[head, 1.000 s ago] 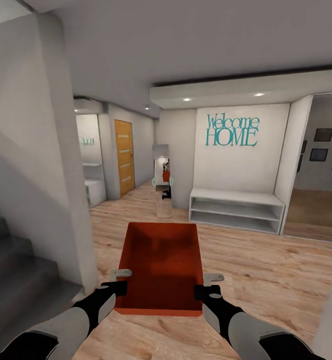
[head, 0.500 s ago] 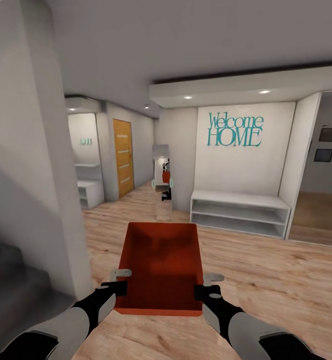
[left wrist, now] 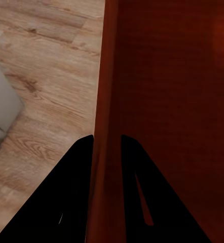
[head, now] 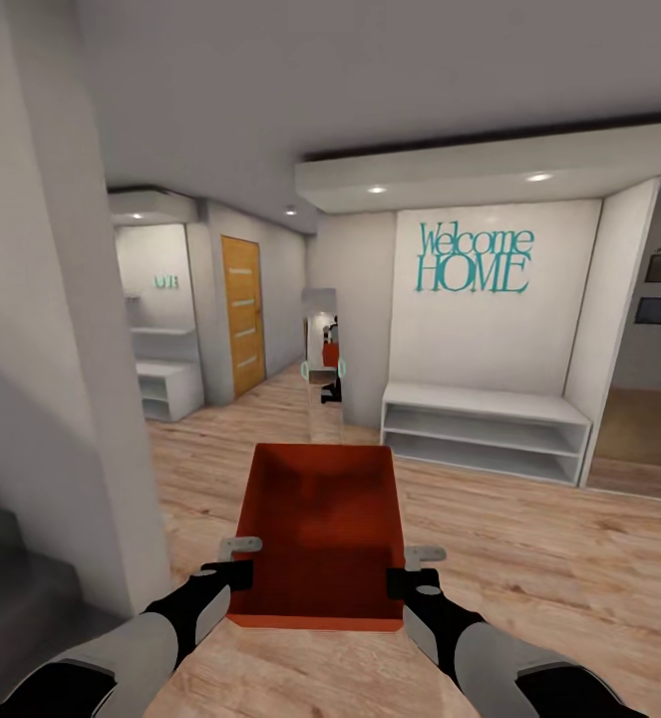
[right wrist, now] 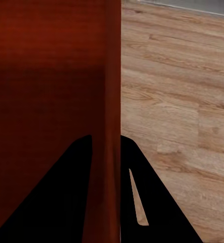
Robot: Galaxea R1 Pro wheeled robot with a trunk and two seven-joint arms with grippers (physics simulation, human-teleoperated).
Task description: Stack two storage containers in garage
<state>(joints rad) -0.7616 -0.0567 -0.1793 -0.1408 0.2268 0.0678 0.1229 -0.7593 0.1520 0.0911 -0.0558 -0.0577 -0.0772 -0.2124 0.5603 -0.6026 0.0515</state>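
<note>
You carry one orange-red bin out in front, above the wood floor, its thin side walls pinched between the jaws: the left gripper is clamped on one wall, the right gripper on the opposite one. It looks light but the walls seem thin and smooth, so it may flex or slip; holding both long walls at mid-length seems soundest. Ahead of the jaws, teal lettering reads "Welcome HOME" above a white shelf.

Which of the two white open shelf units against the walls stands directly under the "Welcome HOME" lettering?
The wider shelf unit, to the right of the tall mirror. The smaller shelf unit stands far left, beside the orange door.
</note>
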